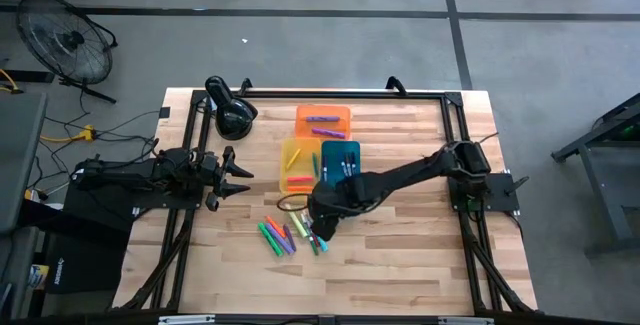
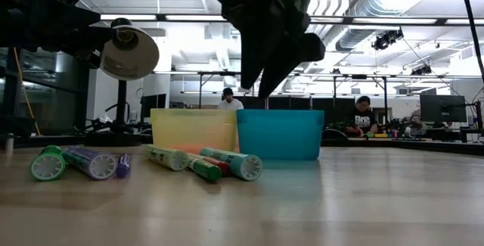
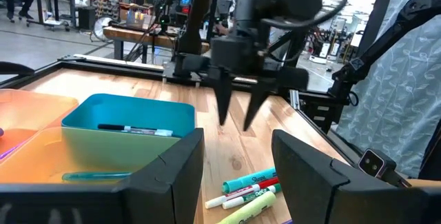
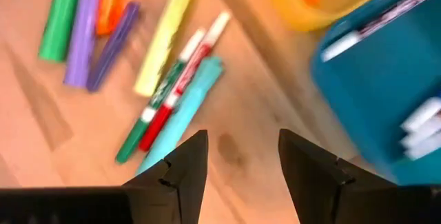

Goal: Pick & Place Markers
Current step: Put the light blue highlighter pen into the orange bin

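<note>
Markers (image 1: 290, 235) lie loose at six o'clock from the blue tray (image 1: 341, 160), and the right gripper (image 1: 322, 227) hangs over them, open and empty, but it should shift left before dropping onto one.

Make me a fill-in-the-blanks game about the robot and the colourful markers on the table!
1. The right gripper hangs above the loose markers with its jaws ____.
2. The tray holding markers with white barrels is ____ in colour.
3. The purple markers in a tray lie in the ____ tray.
4. The left gripper waits at the table's ____ side.

Missing words: open; blue; orange; left
</note>
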{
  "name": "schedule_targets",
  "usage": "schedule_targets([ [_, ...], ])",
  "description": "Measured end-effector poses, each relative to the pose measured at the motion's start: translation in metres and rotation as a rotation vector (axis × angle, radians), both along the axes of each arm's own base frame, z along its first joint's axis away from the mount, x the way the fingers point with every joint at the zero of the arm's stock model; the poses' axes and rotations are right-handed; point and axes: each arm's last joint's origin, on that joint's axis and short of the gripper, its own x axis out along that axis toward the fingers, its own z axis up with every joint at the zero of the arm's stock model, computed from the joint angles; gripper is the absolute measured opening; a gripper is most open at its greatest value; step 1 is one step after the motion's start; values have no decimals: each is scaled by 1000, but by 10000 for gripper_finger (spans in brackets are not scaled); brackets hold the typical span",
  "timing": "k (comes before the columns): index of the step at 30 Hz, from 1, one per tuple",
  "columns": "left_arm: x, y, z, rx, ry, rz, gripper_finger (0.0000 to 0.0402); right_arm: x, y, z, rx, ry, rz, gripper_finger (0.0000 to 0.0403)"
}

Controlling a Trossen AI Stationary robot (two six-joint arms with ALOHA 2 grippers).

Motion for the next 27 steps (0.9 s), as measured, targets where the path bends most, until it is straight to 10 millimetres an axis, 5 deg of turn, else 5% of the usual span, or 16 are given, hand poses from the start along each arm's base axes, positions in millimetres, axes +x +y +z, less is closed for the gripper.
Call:
schedule_targets([
  [12,0,0,0,0,0,0,170,17,29,-37,136,-3,77,165],
  [27,0,0,0,0,0,0,170,46,36,-54,35,152,49,165],
])
